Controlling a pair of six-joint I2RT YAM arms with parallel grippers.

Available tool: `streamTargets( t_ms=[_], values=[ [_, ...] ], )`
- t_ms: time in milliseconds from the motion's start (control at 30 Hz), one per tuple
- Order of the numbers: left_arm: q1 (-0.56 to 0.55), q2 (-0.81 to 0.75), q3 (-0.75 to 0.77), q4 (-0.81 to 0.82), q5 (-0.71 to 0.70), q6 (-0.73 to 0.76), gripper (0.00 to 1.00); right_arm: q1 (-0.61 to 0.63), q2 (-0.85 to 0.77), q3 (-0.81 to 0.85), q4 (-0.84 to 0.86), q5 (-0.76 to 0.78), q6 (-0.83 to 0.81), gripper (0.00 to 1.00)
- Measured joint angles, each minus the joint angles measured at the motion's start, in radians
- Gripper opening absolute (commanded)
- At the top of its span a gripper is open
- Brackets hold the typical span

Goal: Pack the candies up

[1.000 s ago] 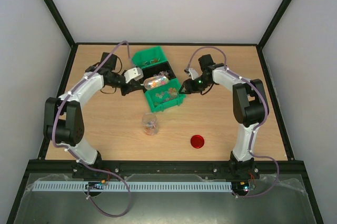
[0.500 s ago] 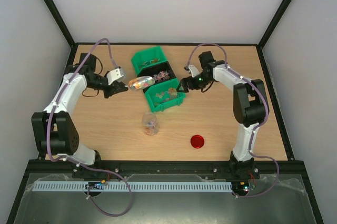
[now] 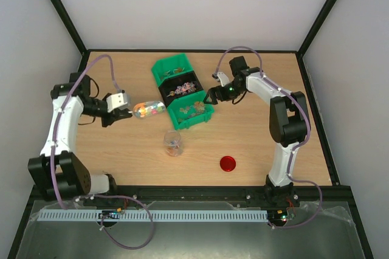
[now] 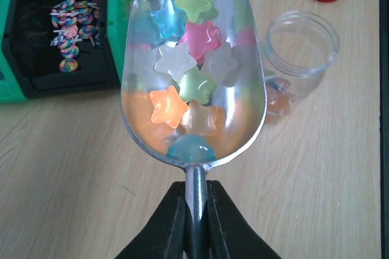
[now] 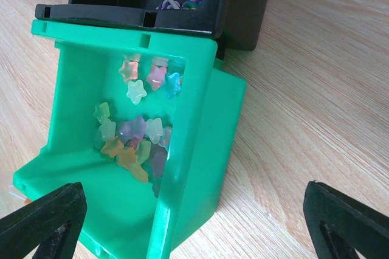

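Where the left arm sits: bent out left, left gripper (image 4: pixel 196 201) clamped on scoop (image 4: pixel 248 40) handle
Candies (image 4: pixel 182 67): stars heaped in the scoop
Right gripper (image 5: pixel 194 222): jaws wide beside green bin (image 5: pixel 200 149)
Table (image 3: pixel 261 143): wood, jar (image 3: pixel 174 143) near-centre, white walls

Wooden table (image 3: pixel 261 137): bins (image 3: pixel 194 115); jar (image 3: pixel 173 143); red lid (image 3: pixel 228 163)

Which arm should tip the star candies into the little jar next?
Left. The left gripper is shut on the scoop handle, the scoop is full of star candies, and the open jar stands close by. The right gripper is open, holding nothing, over at the green bin.
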Motion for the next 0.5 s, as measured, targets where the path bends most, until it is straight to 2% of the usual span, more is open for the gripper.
streamTargets(
  t_ms=[167, 333, 500],
  values=[
    [0.002, -0.115, -0.063, -0.044, -0.043, 0.068, 0.02, 0.000, 0.000, 0.000, 0.000, 0.000, 0.002, 0.99],
    [-0.011, -0.143, -0.078, -0.053, -0.074, 0.093, 0.02, 0.000, 0.000, 0.000, 0.000, 0.000, 0.006, 0.99],
    [-0.090, -0.185, -0.103, -0.051, -0.125, 0.114, 0.02, 0.000, 0.000, 0.000, 0.001, 0.000, 0.011, 0.99]
  ],
)
